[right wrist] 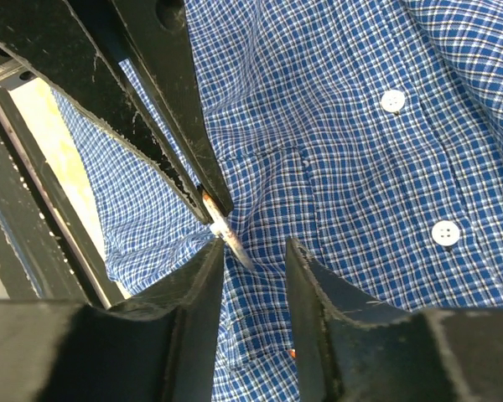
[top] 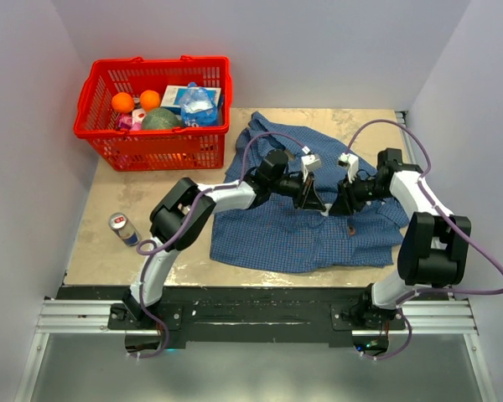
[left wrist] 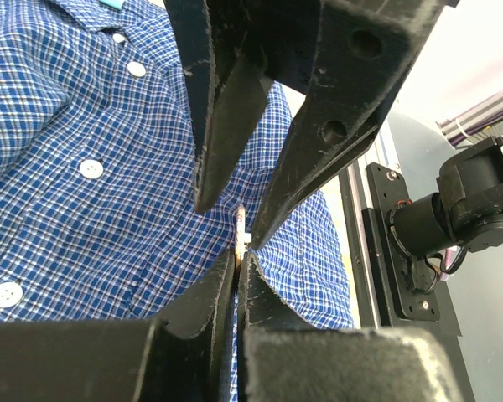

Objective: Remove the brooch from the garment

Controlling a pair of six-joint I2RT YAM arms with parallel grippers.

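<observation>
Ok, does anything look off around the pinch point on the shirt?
One thing: the left gripper is shut on a pale sliver at a fold of the shirt, while a reddish speck, possibly the brooch, sits on the fabric just beside the pinch, not gripped.

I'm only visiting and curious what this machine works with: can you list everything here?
shirt: one, blue checked, spread mid-table
brooch: one, tiny reddish-brown, on the shirt's near right part
shirt buttons: several, white, down the shirt front
basket: one, red, far left corner
oranges: two, orange, in the basket
other groceries: several, mixed colours, in the basket
drink can: one, silver and blue, left of the shirt
left gripper: one, black, shut at the shirt
right gripper: one, black, open, facing it
</observation>
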